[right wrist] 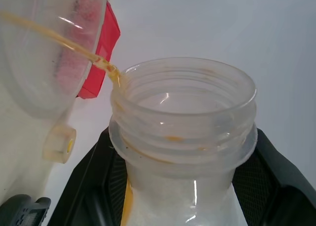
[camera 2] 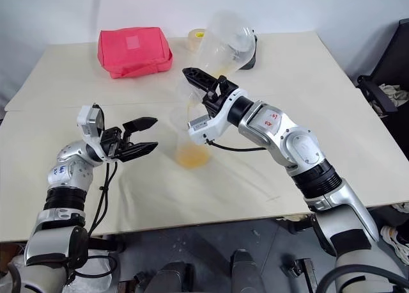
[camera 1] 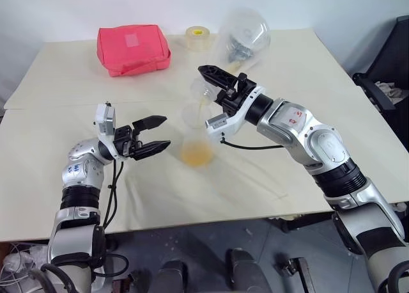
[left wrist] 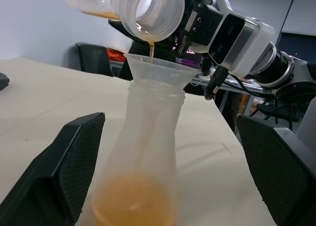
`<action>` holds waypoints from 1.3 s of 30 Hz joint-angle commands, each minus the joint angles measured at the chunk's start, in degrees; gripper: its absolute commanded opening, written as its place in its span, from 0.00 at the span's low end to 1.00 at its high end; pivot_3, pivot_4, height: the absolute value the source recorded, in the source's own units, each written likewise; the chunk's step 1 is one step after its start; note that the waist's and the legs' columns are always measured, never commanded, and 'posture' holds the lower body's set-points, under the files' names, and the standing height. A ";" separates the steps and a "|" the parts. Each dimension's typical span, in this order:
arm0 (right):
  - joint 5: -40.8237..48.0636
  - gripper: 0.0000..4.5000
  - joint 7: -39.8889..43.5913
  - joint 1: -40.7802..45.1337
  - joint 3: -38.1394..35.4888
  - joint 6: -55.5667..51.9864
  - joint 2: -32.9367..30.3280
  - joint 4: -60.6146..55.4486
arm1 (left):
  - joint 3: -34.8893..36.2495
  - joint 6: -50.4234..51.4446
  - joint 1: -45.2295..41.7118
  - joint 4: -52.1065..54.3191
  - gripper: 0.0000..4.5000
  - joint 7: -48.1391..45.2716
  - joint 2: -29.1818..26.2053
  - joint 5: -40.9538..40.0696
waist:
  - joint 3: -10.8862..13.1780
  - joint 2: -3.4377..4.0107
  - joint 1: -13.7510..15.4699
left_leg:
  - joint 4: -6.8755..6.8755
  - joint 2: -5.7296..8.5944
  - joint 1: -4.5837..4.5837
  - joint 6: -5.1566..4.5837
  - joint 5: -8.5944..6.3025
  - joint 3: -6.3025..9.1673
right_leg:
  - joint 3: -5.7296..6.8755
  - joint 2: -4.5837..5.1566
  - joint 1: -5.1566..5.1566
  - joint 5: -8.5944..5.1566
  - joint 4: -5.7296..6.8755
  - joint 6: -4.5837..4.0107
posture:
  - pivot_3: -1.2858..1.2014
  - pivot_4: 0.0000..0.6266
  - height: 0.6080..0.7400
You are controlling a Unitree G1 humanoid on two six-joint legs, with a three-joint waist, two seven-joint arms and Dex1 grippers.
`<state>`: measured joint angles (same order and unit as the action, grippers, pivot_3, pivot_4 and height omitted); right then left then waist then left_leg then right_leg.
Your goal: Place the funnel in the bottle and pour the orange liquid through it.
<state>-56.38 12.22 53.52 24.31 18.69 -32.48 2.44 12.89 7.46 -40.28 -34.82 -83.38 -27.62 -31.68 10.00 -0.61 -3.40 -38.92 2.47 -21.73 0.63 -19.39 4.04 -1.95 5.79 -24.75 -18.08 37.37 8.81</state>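
Note:
The clear bottle (camera 1: 195,123) stands upright in the middle of the table, with the funnel (left wrist: 158,70) seated in its neck. Orange liquid (camera 1: 196,154) pools in the bottle's base. My right gripper (camera 1: 212,79) is shut on the neck of a wide-mouthed clear vessel (camera 2: 223,40), which is tipped over the funnel. A thin orange stream (left wrist: 150,51) falls from the vessel's mouth into the funnel. My left gripper (camera 1: 163,133) is open and empty, a short gap to the left of the bottle at its lower half.
A red pouch (camera 1: 133,48) lies at the back left of the cream table (camera 1: 64,190). A tape roll (camera 1: 198,36) and a dark object (camera 2: 251,50) sit at the back. A black chair (camera 1: 390,69) stands off the table's right side.

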 commanded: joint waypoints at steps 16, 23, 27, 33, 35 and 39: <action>0.25 0.54 -0.70 1.08 -2.63 0.05 -0.57 -2.35 | 0.48 -0.54 -2.10 -1.23 1.00 -0.74 -0.29 -0.31 | 0.00 0.00 0.00 | -0.01 0.00 0.00 0.00 0.00 0.00 | 0.00 0.00 0.00 0.00 0.01 0.00 | 0.52 0.24 1.00; 0.66 0.54 -0.06 0.39 -2.93 -0.47 -0.41 -3.52 | 0.49 -0.62 -2.30 -1.44 1.00 -1.07 -0.39 -0.25 | 0.00 0.00 0.00 | -0.01 0.00 0.00 0.00 0.00 0.00 | 0.00 0.00 0.00 0.00 0.02 0.00 | 0.52 0.24 1.00; 1.21 0.54 0.63 -0.38 -3.10 -0.87 -0.14 -4.58 | 0.49 -0.71 -2.55 -1.77 1.00 -1.32 -0.55 -0.16 | 0.00 0.00 0.01 | -0.01 0.00 0.00 0.00 0.00 0.00 | 0.00 0.00 0.00 0.00 0.02 0.00 | 0.52 0.24 1.00; 2.12 0.54 2.17 -2.45 -3.52 -2.16 0.45 -7.00 | 0.39 -0.77 -2.95 -2.27 1.00 -1.78 -0.60 0.10 | 0.00 0.00 0.04 | -0.04 0.01 0.00 0.00 0.00 0.00 | 0.00 0.00 0.01 0.00 0.03 0.00 | 0.52 0.24 1.00; 2.69 0.54 2.76 -3.06 -3.81 -2.79 0.75 -7.78 | 0.34 -0.81 -3.12 -2.52 1.00 -1.96 -0.63 0.22 | 0.00 0.00 0.04 | -0.04 0.01 0.00 0.00 0.00 0.00 | 0.00 0.00 0.00 0.00 0.04 0.00 | 0.52 0.24 1.00; 9.37 0.54 6.18 -5.69 -6.27 -6.45 3.87 -9.19 | 0.22 -1.05 -3.82 -3.39 1.00 -2.50 -0.58 0.48 | 0.00 0.00 0.06 | -0.04 -0.01 0.00 0.00 0.00 0.00 | 0.00 -0.01 0.01 0.00 0.04 0.00 | 0.52 0.24 1.00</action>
<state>-50.59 17.30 47.91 20.89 14.03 -29.65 -3.53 12.71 7.34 -42.91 -38.49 -85.27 -27.63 -31.23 10.00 -0.61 -3.34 -38.98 2.47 -21.73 0.63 -19.39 4.04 -1.94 5.78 -24.73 -18.08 37.41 8.81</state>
